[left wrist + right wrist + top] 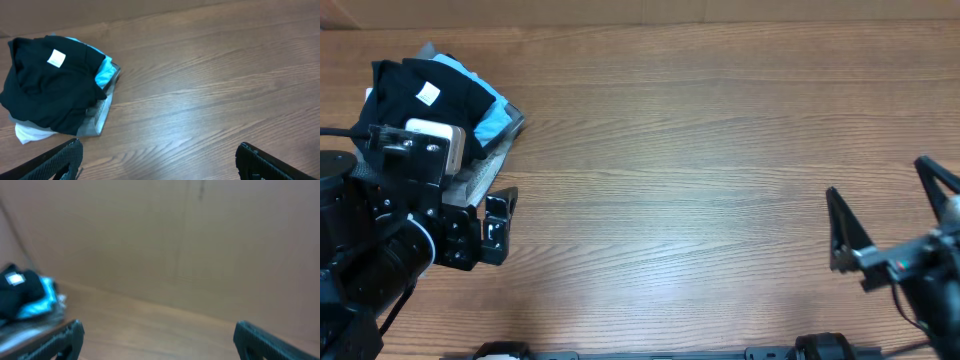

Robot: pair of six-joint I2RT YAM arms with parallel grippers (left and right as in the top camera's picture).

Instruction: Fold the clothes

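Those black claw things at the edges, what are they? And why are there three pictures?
They belong to two robot arms. Each arm ends in a pincer with two fingers for grabbing. One picture looks down from above the wooden table: the left pincer is on one side, the right pincer on the other. The other two pictures come from little cameras on each arm's wrist, so you see their own fingertips at the bottom. Both pincers are open and hold nothing. In the table's corner lies a pile of clothes, black on top, blue, grey and white underneath, already folded.
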